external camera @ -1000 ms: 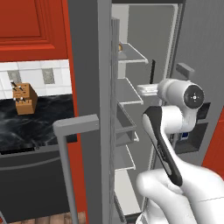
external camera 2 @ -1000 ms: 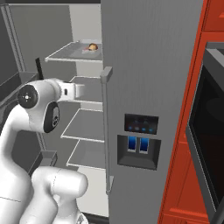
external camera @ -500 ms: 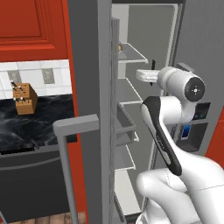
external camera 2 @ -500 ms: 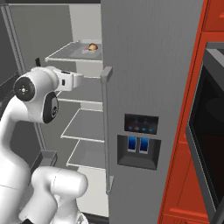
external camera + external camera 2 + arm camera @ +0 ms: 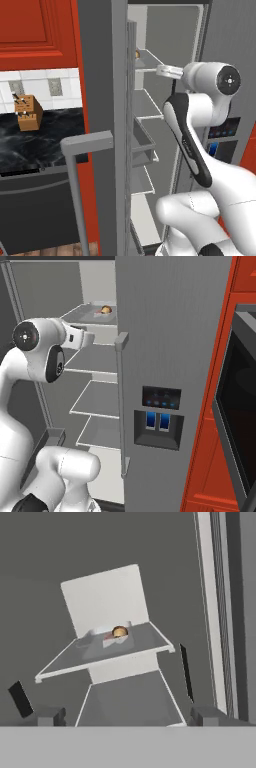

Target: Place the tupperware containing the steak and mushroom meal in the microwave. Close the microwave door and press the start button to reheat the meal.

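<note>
Now, in the left base view, the white arm rises from the lower right and bends toward the open fridge (image 5: 165, 100), its hand reaching in at the level of an upper shelf (image 5: 147, 62). The gripper (image 5: 162, 70) is seen edge-on against the shelves, so its jaws cannot be judged from this side. To the left, past the fridge's open door (image 5: 100, 100) with its bar handle, a wooden knife block (image 5: 27, 112) stands on a dark marble counter (image 5: 45, 140).

From the right base view, the hand points into the fridge interior, with the gripper (image 5: 90, 337) just beside the closed right-hand fridge door (image 5: 170, 356), which carries a dispenser panel with blue lights (image 5: 159, 423). On the top shelf, above and beyond the hand, lies the tupperware (image 5: 102, 312), with the brown mushroom (image 5: 106, 309) showing in it. At the far right edge, the microwave door (image 5: 235, 421) with its dark glass stands open.

Through the hand view, the two dark fingertips are spread wide at the bottom corners with nothing between them. Ahead, well apart from them, the tupperware (image 5: 107, 639) rests on the shelf, holding the mushroom (image 5: 119, 631) and, just beside it, a reddish sliver of the steak (image 5: 110, 638).
</note>
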{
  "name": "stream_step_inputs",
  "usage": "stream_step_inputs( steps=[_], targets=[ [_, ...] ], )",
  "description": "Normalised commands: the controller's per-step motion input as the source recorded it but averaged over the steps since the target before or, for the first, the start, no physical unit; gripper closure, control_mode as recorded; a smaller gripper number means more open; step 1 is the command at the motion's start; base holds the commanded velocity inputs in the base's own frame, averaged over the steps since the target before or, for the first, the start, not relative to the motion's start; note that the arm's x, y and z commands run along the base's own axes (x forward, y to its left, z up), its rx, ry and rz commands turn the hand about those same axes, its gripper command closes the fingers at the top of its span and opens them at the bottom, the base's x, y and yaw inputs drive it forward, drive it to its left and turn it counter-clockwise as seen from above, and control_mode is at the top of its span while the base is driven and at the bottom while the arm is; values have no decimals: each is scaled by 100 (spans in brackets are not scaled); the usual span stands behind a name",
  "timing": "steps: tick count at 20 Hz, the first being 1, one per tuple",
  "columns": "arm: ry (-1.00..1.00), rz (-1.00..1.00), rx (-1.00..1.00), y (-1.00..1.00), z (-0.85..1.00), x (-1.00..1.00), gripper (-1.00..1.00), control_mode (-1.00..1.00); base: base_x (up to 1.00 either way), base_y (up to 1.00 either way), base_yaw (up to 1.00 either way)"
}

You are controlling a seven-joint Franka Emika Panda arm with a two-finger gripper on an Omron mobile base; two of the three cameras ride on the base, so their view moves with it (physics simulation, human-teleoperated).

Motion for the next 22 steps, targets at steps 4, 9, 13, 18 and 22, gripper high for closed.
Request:
stream_step_inputs(
  steps=[4, 9, 13, 18, 22],
  targets=[
    [11, 0, 10, 9, 1, 0, -100, -100, 0, 0, 0],
    [13, 0, 3, 24, 0, 0, -100, -100, 0, 0, 0],
    [9, 0, 2, 21, 0, 8, -100, -100, 0, 0, 0],
    [4, 0, 5, 2, 0, 29, -100, -100, 0, 0, 0],
    [1, 0, 1, 0, 0, 39, -100, -100, 0, 0, 0]
  ],
)
